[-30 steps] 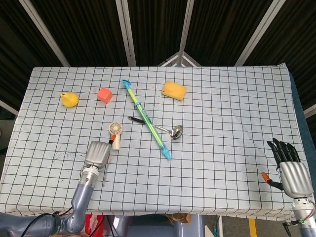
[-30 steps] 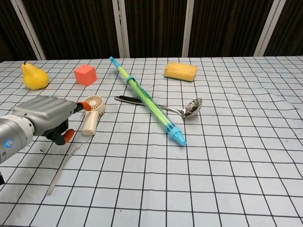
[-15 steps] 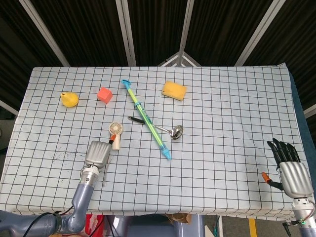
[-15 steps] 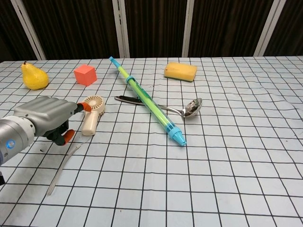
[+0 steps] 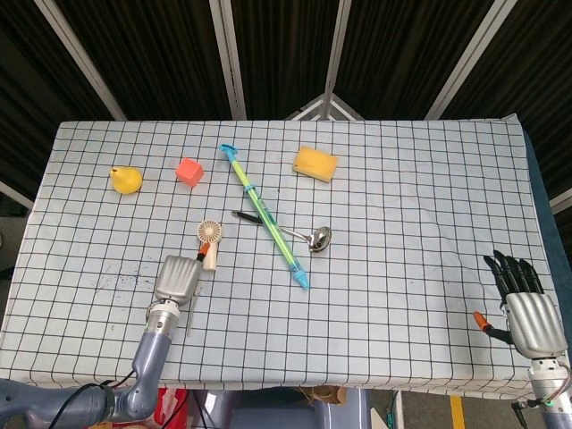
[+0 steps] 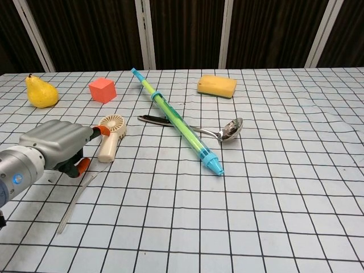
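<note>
Right now our left hand (image 6: 54,147), fingers curled around nothing, sits just left of the small fan (image 6: 110,136), whose handle points toward us.

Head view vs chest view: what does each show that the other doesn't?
Only the head view shows the right hand, fingers apart over the table's right edge and holding nothing, and the whole checked tablecloth with its edges.

Only the chest view shows, from the side, the left hand with fingers curled beside the small fan, and a thin clear strip lying by that hand.

Both show the left hand, fan, pear, red cube, sponge, ladle and the long green-blue tube across its handle.
</note>
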`<state>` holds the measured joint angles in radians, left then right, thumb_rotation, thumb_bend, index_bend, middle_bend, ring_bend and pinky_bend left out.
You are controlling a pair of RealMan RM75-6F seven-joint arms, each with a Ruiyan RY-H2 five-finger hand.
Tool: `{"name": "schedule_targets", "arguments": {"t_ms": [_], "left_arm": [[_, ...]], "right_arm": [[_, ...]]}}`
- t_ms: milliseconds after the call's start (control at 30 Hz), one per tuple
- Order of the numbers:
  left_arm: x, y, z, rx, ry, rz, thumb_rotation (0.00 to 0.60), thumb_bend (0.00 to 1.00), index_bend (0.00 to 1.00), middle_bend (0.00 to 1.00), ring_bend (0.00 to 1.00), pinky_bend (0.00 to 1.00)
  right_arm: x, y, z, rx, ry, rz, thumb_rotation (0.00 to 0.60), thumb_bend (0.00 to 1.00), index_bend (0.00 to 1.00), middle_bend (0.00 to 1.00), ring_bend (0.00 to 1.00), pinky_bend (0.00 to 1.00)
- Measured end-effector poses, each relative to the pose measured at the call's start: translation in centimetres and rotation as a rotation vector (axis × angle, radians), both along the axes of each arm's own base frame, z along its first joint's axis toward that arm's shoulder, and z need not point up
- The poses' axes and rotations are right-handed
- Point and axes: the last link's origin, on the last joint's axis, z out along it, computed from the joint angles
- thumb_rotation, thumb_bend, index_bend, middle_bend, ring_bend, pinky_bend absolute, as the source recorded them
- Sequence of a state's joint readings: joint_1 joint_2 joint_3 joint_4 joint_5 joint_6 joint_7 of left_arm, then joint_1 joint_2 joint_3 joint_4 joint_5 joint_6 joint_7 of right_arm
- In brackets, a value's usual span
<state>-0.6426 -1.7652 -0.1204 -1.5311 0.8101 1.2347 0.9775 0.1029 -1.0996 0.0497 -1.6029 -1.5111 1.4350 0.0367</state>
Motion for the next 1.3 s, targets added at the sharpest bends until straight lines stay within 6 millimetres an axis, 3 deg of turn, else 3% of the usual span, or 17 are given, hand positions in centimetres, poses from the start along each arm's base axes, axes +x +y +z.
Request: {"name": "schedule_targets", "arguments": {"t_ms": [267, 567, 667, 733, 933, 1033, 1133, 1300], "left_arm": [[-0.5, -0.3, -0.6, -0.020, 0.018, 0.006, 0.600, 0.74, 0.14, 0.91, 0.68, 0.63], [0.1, 0.2, 0.9, 0.036, -0.044, -0.010, 0.600, 0.71, 0.12, 0.85, 0.62, 0.62], [0.8, 0.6, 2.0, 0.077, -0.087, -0.032, 0.600, 0.63, 0.08, 0.77, 0.55, 0.59], [1.4, 0.8, 3.1, 0.105, -0.131, -0.051, 0.600, 0.58, 0.04, 0.68, 0.46, 0.51], [2.0, 0.3, 6.4, 0.169, -0.221, -0.113, 0.600, 0.32, 0.00, 0.20, 0.09, 0.07], [1.3, -0.5, 8.0, 0.195, -0.221, -0.149, 0.600, 0.20, 0.00, 0.06, 0.01, 0.00], [-0.2, -1.9, 9.7, 0.219, -0.204, -0.175, 0.600, 0.14, 0.00, 0.00, 0.00, 0.00], [-4.0, -5.5, 12.5, 0.254, -0.180, -0.164, 0.600, 0.11, 0.00, 0.00, 0.00, 0.00]], "right_arm": [[0.0, 0.0, 0.0, 0.000, -0.001, 0.000, 0.600, 0.28, 0.06, 0.00, 0.00, 0.00], [0.0, 0.0, 0.0, -0.001, 0.001, 0.001, 0.600, 0.28, 0.06, 0.00, 0.00, 0.00], [0.0, 0.0, 0.0, -0.001, 0.002, 0.001, 0.600, 0.28, 0.06, 0.00, 0.00, 0.00], [0.0, 0.0, 0.0, -0.002, 0.002, 0.001, 0.600, 0.28, 0.06, 0.00, 0.00, 0.00], [0.0, 0.0, 0.0, -0.003, 0.003, 0.001, 0.600, 0.28, 0.06, 0.00, 0.00, 0.00], [0.0, 0.0, 0.0, -0.003, 0.006, 0.002, 0.600, 0.28, 0.06, 0.00, 0.00, 0.00], [0.0, 0.0, -0.1, -0.005, 0.008, 0.002, 0.600, 0.28, 0.06, 0.00, 0.00, 0.00], [0.1, 0.0, -0.1, -0.008, 0.016, 0.002, 0.600, 0.28, 0.06, 0.00, 0.00, 0.00]]}}
